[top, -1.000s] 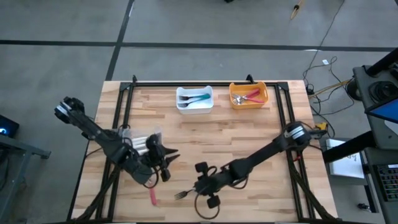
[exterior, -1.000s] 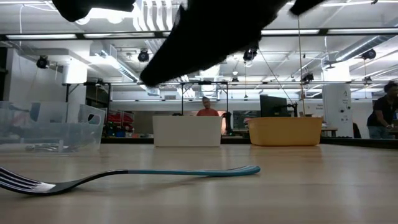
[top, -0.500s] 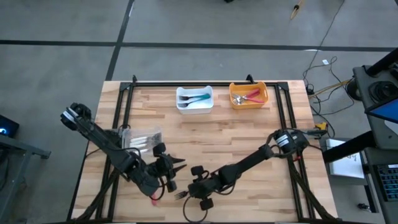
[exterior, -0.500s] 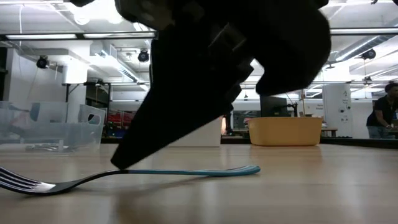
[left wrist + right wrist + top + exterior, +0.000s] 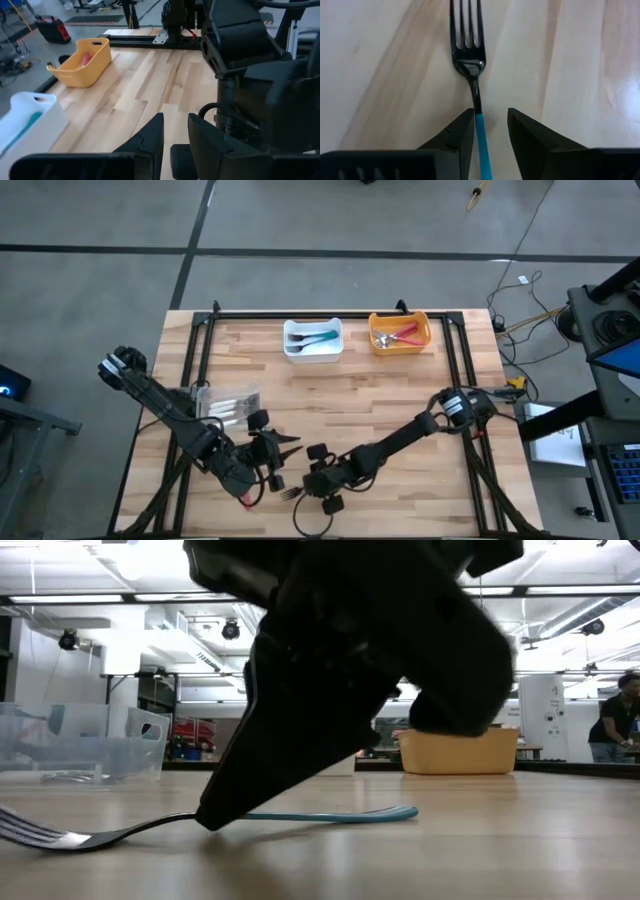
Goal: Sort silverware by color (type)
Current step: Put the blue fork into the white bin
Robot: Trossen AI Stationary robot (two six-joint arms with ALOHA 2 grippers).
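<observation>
A fork with a teal-blue handle (image 5: pixel 481 135) and a dark metal head (image 5: pixel 466 35) lies flat on the table near its front edge. It also shows in the high view (image 5: pixel 290 493) and the low view (image 5: pixel 330 816). My right gripper (image 5: pixel 490 117) is open and low over the fork. One finger stands on each side of the handle where it meets the metal neck, and neither touches it. In the low view a fingertip (image 5: pixel 215 820) reaches down to the tabletop. My left gripper (image 5: pixel 288 442) is open and empty just left of it. A red-pink-handled piece (image 5: pixel 247 498) lies by the left arm.
At the far edge stand a white bin (image 5: pixel 313 338) holding teal-handled pieces and an orange bin (image 5: pixel 400 332) holding red-pink ones. A clear bin (image 5: pixel 225 405) with white-handled pieces stands at the left. The two arms are close together near the front edge.
My right gripper has gone down over the teal fork, now straddling its handle. My left gripper has moved toward the near edge and a little right. The fork has stayed where it was.
</observation>
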